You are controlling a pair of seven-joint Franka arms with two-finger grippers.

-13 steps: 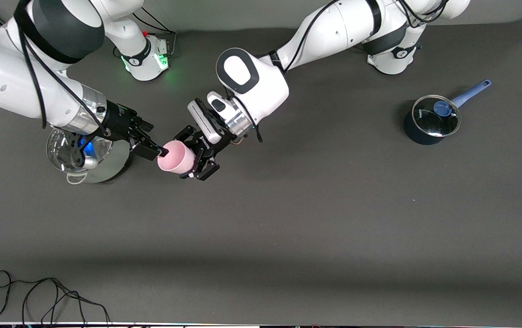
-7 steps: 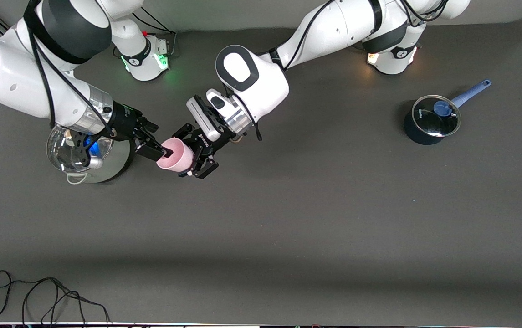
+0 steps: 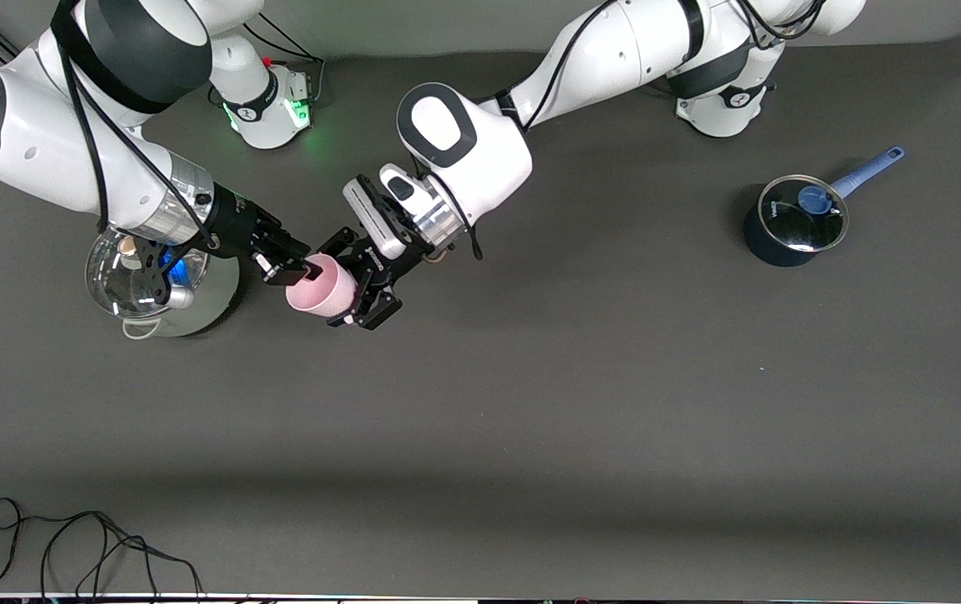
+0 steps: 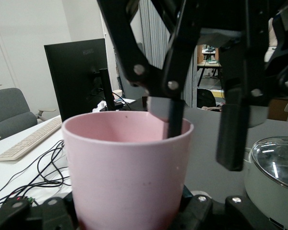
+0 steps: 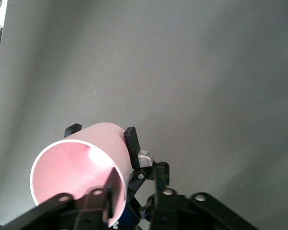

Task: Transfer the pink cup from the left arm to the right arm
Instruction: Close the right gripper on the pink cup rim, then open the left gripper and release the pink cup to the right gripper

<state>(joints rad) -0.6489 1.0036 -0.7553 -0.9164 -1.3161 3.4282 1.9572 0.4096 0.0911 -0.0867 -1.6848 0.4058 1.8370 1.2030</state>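
Note:
The pink cup is in the air, upright with its mouth up. My left gripper is shut on the cup's body near its base; its black fingers show on both sides of the cup. My right gripper is open and straddles the cup's rim. In the left wrist view one right finger is inside the cup and the other hangs outside, clear of the wall. The right gripper shows the cup wall between its fingers.
A steel pot with a glass lid stands under the right wrist, at the right arm's end; it shows beside the cup. A dark blue saucepan with a lid stands on the left arm's side. A black cable lies along the near edge.
My right gripper has moved in toward the cup, so one finger now reaches inside the mouth. The left gripper and cup have barely shifted.

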